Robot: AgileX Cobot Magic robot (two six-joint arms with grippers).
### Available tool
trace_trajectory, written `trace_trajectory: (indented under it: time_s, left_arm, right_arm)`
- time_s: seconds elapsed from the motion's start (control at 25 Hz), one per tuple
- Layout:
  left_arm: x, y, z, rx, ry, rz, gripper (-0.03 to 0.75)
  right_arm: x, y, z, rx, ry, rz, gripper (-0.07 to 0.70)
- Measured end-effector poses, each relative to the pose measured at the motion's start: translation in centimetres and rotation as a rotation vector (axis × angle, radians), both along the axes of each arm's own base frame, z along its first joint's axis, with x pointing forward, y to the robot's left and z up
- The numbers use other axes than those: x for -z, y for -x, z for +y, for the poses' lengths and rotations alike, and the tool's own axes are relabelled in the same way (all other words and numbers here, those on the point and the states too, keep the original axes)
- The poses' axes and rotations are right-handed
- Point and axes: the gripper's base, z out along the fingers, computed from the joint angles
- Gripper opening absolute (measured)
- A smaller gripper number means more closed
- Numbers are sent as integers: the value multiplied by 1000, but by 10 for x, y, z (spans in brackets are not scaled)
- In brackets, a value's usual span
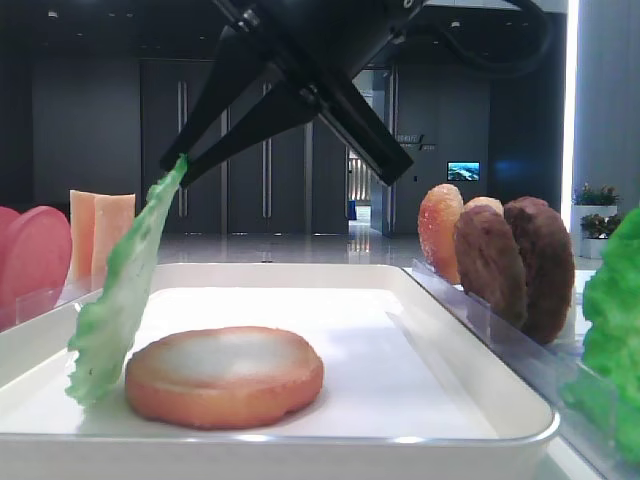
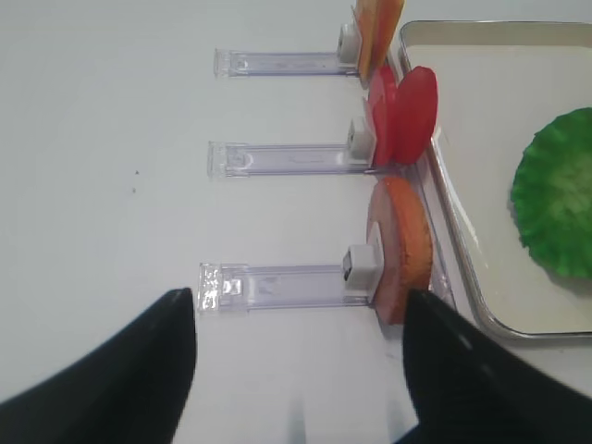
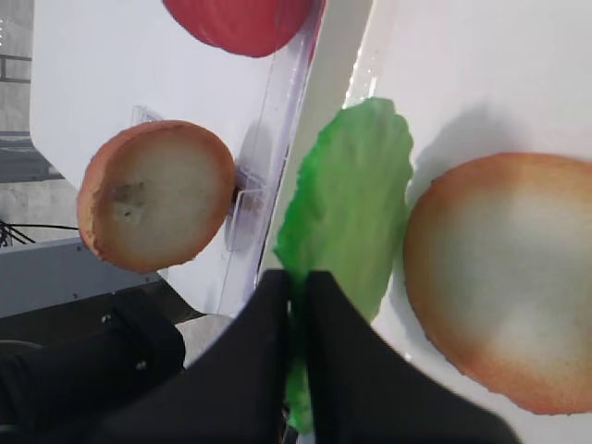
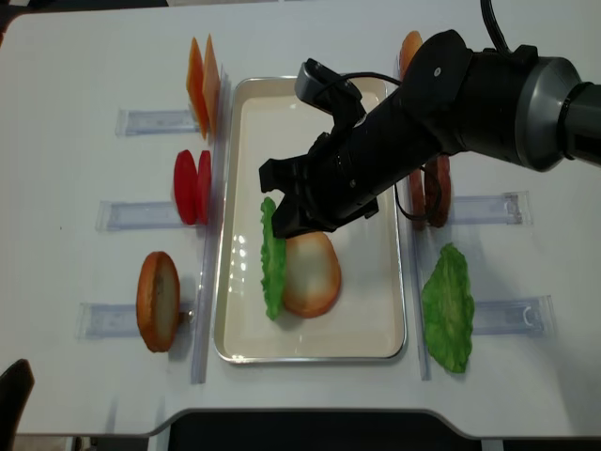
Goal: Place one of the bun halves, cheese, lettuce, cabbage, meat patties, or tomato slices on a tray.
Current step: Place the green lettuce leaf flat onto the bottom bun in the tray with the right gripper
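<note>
My right gripper (image 4: 282, 211) is shut on the top edge of a green lettuce (image 4: 272, 258) leaf. The leaf hangs slanted over the white tray (image 4: 310, 349); its lower edge reaches the floor just left of a bun half (image 4: 315, 274) lying flat there. In the right wrist view the jaws (image 3: 298, 287) pinch the lettuce (image 3: 356, 199) beside that bun half (image 3: 504, 277). My left gripper (image 2: 298, 305) is open over bare table left of the tray, near a bun half (image 2: 402, 245) standing in a clear holder.
Left of the tray stand cheese (image 4: 202, 85), tomato slices (image 4: 192, 186) and a bun half (image 4: 158, 301) in clear holders. Right of it are meat patties (image 4: 434, 193), another bun half (image 4: 410, 47) and a second lettuce leaf (image 4: 448, 305).
</note>
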Motion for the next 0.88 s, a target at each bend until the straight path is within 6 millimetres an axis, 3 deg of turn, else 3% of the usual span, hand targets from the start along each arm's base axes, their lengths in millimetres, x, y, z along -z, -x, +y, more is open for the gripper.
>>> trace_trajectory:
  time_s: [0.88]
  left_arm:
    - [0, 0, 0, 0, 0, 0, 534]
  right_arm:
    - [11, -1, -12, -47, 173, -57, 26]
